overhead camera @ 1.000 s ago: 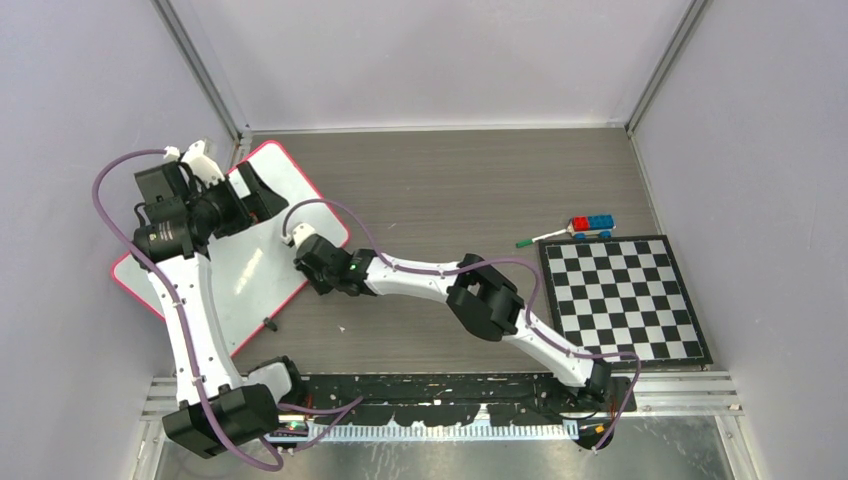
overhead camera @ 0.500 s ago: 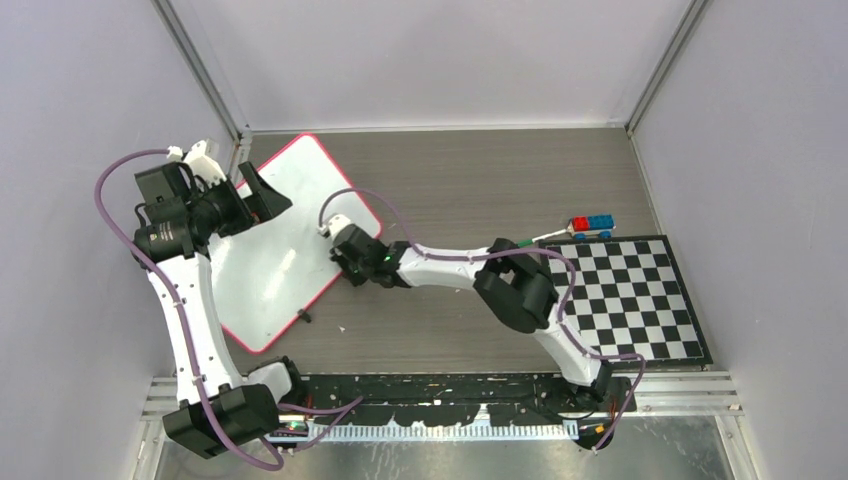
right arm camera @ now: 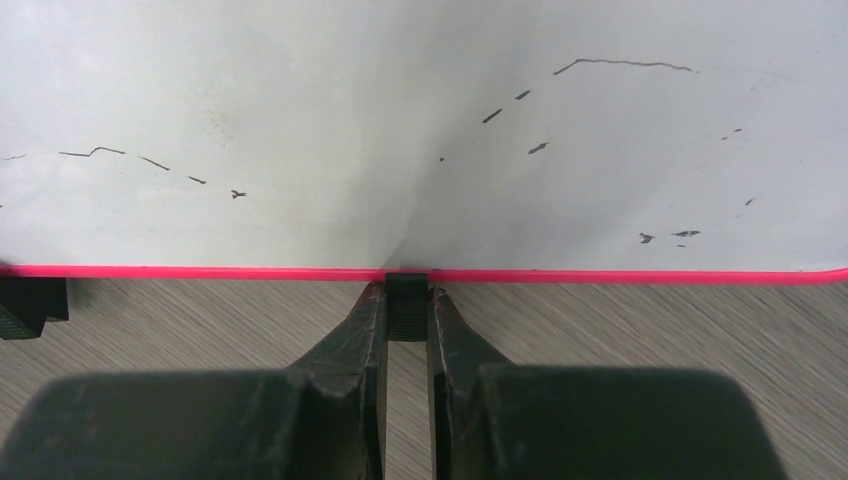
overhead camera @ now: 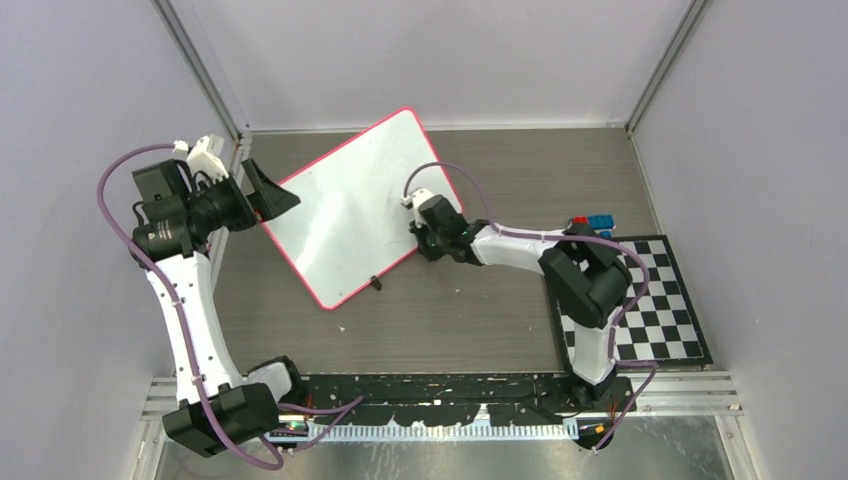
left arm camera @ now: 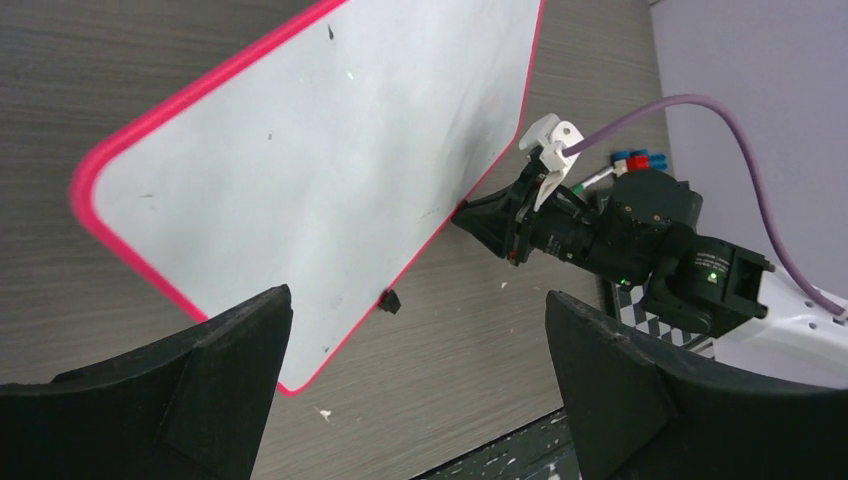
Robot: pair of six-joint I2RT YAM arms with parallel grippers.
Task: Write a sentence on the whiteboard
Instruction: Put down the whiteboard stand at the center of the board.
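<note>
The whiteboard [overhead camera: 350,205], white with a pink-red rim, lies tilted on the wood table at centre back. My right gripper [overhead camera: 421,244] is shut on a small black clip [right arm camera: 405,290] on the board's near long edge. The right wrist view shows the board [right arm camera: 400,130] with only faint dark marker specks and no teal sentence. My left gripper [overhead camera: 264,194] is open and empty, hovering at the board's left corner. In the left wrist view, its fingers [left arm camera: 225,375] frame the board [left arm camera: 300,150] and bare table.
A second black clip [overhead camera: 377,283] sits farther along the same edge. A checkerboard mat [overhead camera: 650,310] lies at the right, with red and blue bricks [overhead camera: 595,221] and a marker behind it. Walls close in on three sides.
My right gripper has dragged the whiteboard from the left side toward the table's centre back and turned it. The left arm has hardly moved.
</note>
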